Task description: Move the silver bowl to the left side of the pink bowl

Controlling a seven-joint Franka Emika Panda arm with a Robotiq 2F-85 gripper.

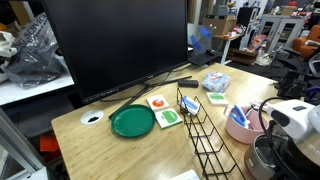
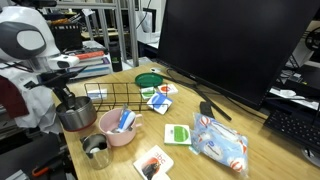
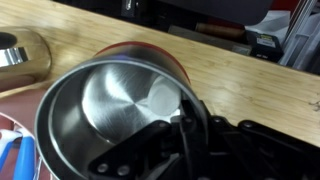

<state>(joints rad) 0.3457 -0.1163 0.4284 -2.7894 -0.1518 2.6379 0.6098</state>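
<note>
The silver bowl [image 2: 76, 117] is shiny grey metal and sits at the table's corner, close beside the pink bowl [image 2: 121, 130]. It also shows in an exterior view [image 1: 263, 157], and it fills the wrist view [image 3: 105, 100]. The pink bowl [image 1: 240, 126] holds blue and white items, and only its edge shows in the wrist view [image 3: 12, 152]. My gripper [image 3: 186, 118] comes down on the silver bowl's rim with one finger inside and one outside, shut on it. It also shows in an exterior view [image 2: 68, 99]. I cannot tell whether the bowl is lifted.
A small metal cup [image 2: 97, 150] stands near the pink bowl. A black wire rack [image 2: 112, 95] lies behind the bowls. A green plate [image 2: 150, 80], picture cards [image 2: 178, 134] and a blue-white packet [image 2: 221, 141] lie on the table. A large monitor [image 2: 230, 45] stands at the back.
</note>
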